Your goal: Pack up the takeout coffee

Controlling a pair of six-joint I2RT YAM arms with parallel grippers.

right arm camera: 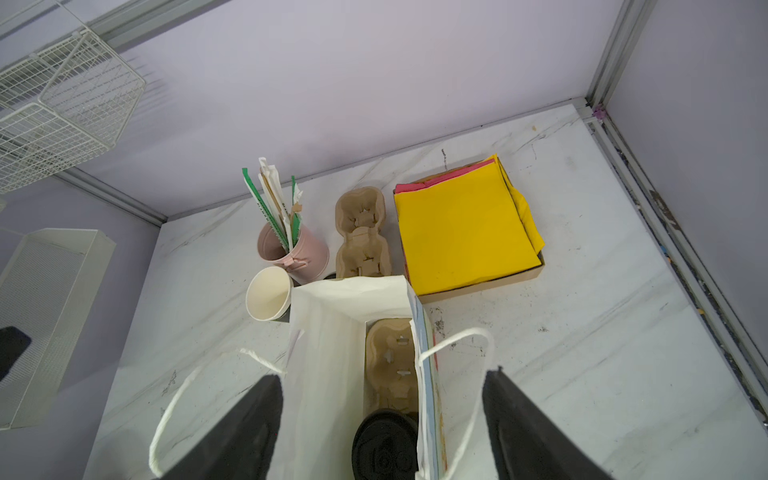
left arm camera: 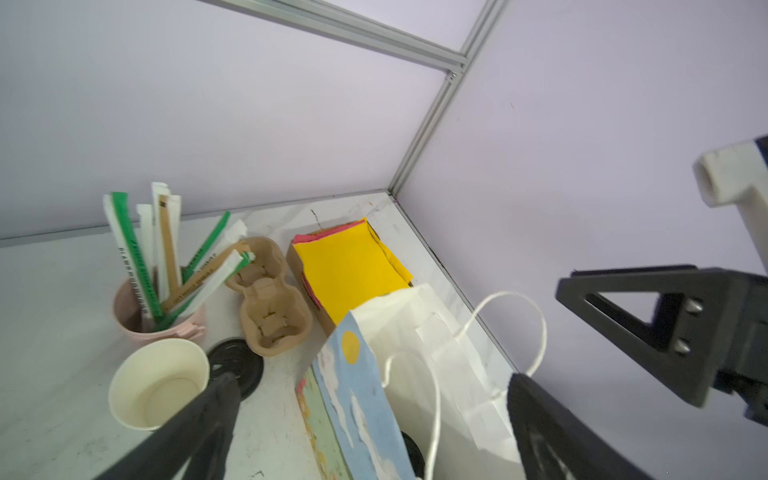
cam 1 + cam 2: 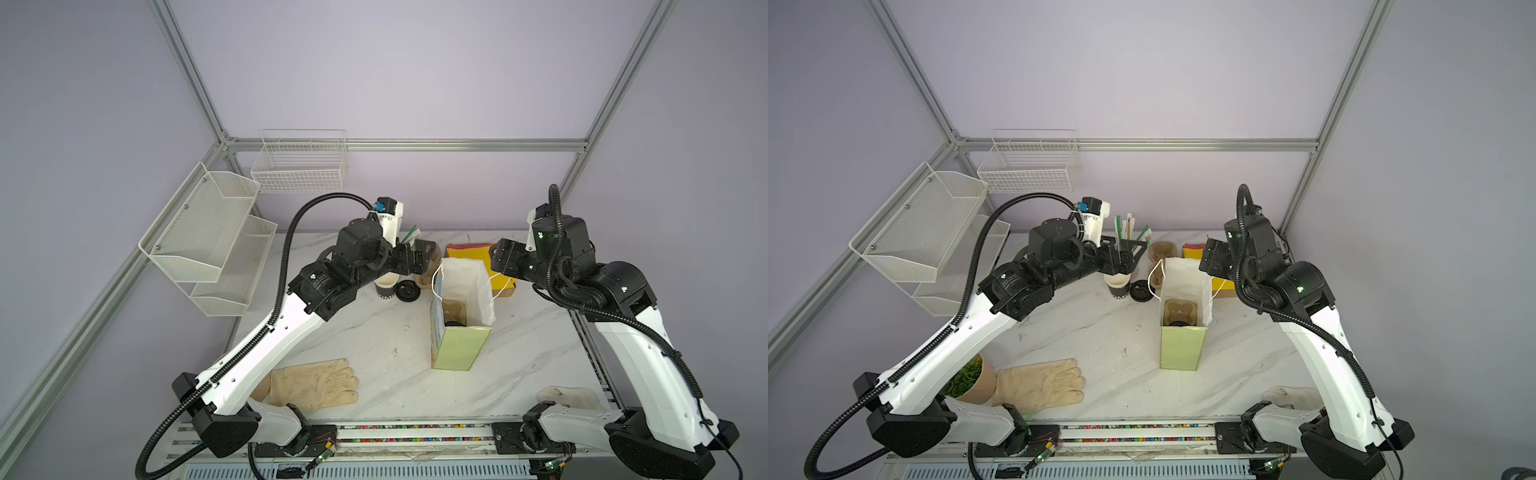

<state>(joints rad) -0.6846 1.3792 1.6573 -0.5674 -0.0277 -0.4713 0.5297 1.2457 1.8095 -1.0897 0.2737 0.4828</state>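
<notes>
Glove (image 3: pixel 311 384) lies at tabletop (image 3: pixel 374 332) front. Mid-tabletop, bag (image 3: pixel 457 349) stands upright; takeout coffee (image 1: pixel 384 444) sits inside in a carrier (image 1: pixel 390 357), plain in right wrist view, a dark sliver in both top views. Left tool (image 2: pixel 372 382), right tool (image 1: pixel 384 378): spread, empty, near bag top. Behind: open cup (image 3: pixel 386 284), loose lid (image 3: pixel 408 290), straw cup (image 1: pixel 291 249).
</notes>
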